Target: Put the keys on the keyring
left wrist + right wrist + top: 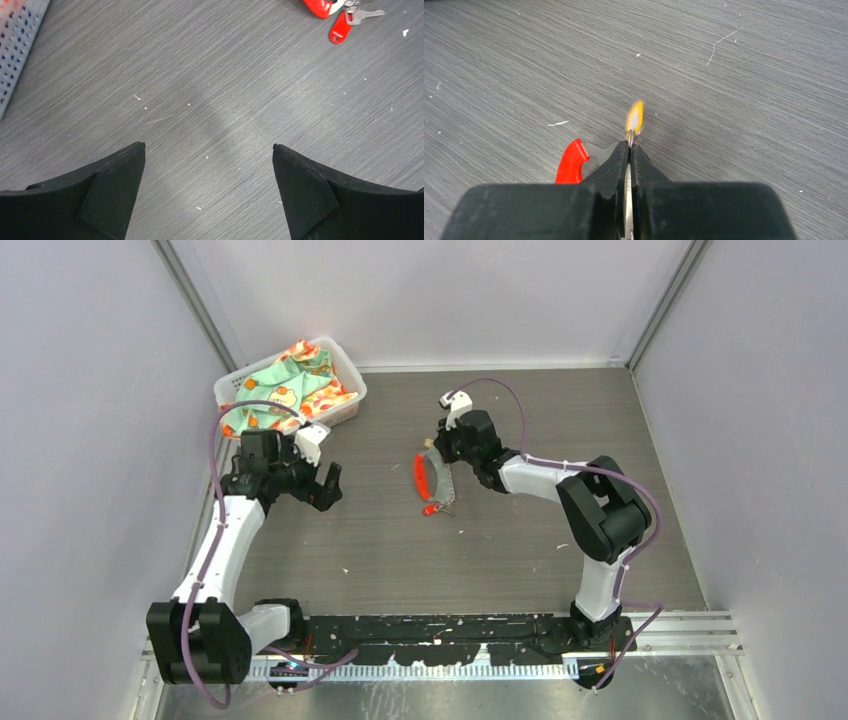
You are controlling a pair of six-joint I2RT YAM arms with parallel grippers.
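Note:
The keyring [424, 476] lies mid-table, its red crescent on the left and silvery metal on the right. The red-tagged key [431, 510] lies at its near end, and it also shows in the left wrist view [338, 28]. My right gripper [441, 447] is at the ring's far end. In the right wrist view it [630, 145] is shut on a thin metal blade, and the yellow tag [635, 117] of the yellow key sticks out past the fingertips. The crescent's end [571, 161] shows just left of the fingers. My left gripper [326, 486] [209, 146] is open and empty over bare table, left of the ring.
A white basket [345, 368] holding patterned cloth [290, 390] stands at the back left, behind the left arm; its corner shows in the left wrist view [15, 45]. Grey walls close in the table on three sides.

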